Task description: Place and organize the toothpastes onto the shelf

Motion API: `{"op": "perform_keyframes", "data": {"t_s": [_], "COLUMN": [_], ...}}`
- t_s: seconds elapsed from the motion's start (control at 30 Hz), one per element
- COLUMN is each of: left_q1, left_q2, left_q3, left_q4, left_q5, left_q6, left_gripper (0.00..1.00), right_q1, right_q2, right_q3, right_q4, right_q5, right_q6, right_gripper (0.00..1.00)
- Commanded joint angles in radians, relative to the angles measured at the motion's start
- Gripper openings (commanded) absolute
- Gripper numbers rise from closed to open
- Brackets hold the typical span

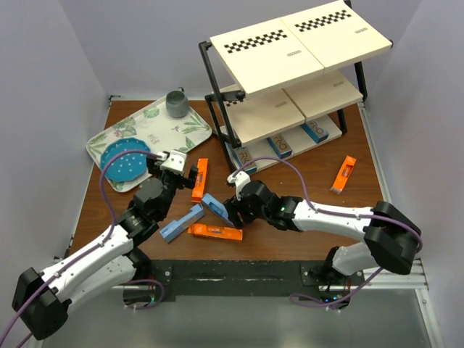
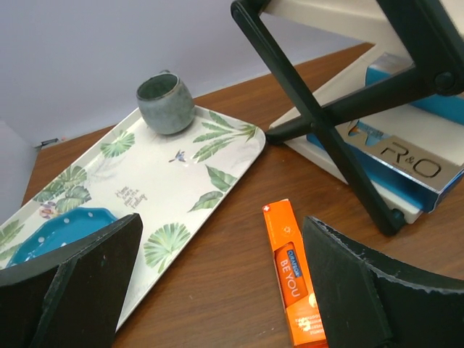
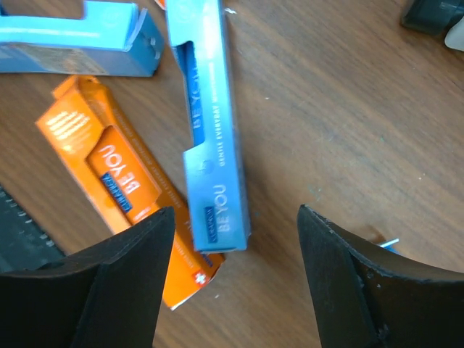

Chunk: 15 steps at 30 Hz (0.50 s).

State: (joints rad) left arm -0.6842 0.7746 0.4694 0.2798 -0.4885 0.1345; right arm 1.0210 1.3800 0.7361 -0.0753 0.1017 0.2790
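Right tool (image 3: pixel 233 221) wide above blue carton (image 3: pixel 210 130) overlapping orange carton (image 3: pixel 109 170); left tool (image 2: pixel 221 232) wide beside tray (image 2: pixel 163 174).

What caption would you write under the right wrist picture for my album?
Open right gripper hovers over a long blue toothpaste carton overlapping an orange toothpaste carton on the brown wooden table.

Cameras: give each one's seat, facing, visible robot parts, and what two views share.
Top external: above and behind the arms, looking down on table and shelf; both arms show.
Left wrist: on the left arm, facing tray, cup and shelf foot; the open left gripper shows.
Right wrist: on the right arm, looking down on a blue carton; the open right gripper shows.
Shared: top and left wrist both show tray and cup.
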Motion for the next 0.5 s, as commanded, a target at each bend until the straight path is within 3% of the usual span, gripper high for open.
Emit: {"op": "perform_keyframes", "data": {"t_s": [0.0,0.47], "left_q1": [-0.005,-0.005], "left_q2": [0.028,0.034], "left_q3": [0.012,0.008], "left_q4": [0.062,0.075], "left_q5": [-0.016,0.005], "left_q6": [0.036,0.036], "left_gripper": [0.98,0.97], "right_q1": [0.013,0.016], "right_q2": [0.047,0.126], "right_q3": [0.025,-0.023], "right_q4": [0.065,0.071], "right_q5": [0.026,0.059], "right_q6": [-0.034,-0.047], "right_gripper": [0.71,0.61]}}
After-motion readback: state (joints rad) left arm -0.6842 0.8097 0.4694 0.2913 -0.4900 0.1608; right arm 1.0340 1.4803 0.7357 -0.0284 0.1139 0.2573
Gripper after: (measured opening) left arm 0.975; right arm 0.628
